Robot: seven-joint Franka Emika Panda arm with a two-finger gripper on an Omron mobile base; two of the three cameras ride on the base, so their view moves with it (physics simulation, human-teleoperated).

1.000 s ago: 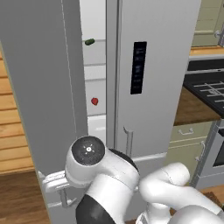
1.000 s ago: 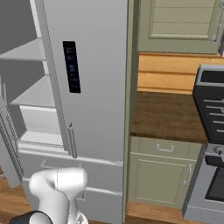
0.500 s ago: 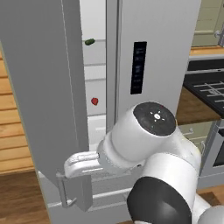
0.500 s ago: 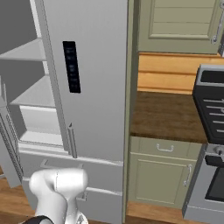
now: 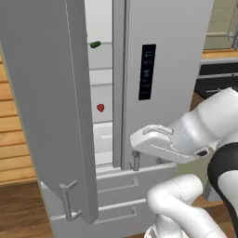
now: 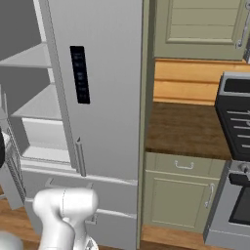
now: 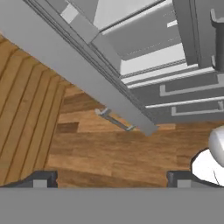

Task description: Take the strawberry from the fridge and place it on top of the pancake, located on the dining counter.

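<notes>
The fridge (image 5: 172, 69) stands with its left door (image 5: 46, 93) swung open. Through the gap, the tiny red strawberry (image 5: 100, 108) sits on a white middle shelf, with a small dark green item (image 5: 95, 44) on the shelf above it. My arm's white wrist crosses low in front of the closed right door, below and to the right of the strawberry. In the hand view my gripper (image 7: 110, 178) is open, with nothing between its fingertips (image 7: 41, 179), and looks down past the open door's bottom edge (image 7: 87, 74) at the floor. The pancake and the dining counter are out of view.
The open door's handle (image 5: 67, 200) juts out low on the left. The lower drawer fronts (image 7: 188, 87) are shut. Right of the fridge (image 6: 107, 97) are a dark wooden countertop (image 6: 185, 129), a sage-green cabinet (image 6: 180, 195) and a stove (image 6: 239, 112). The wooden floor (image 7: 87, 144) lies below.
The arm has swung up and to the right, away from the open door's handle, to in front of the right door. The door stays open and the gripper stays open.
</notes>
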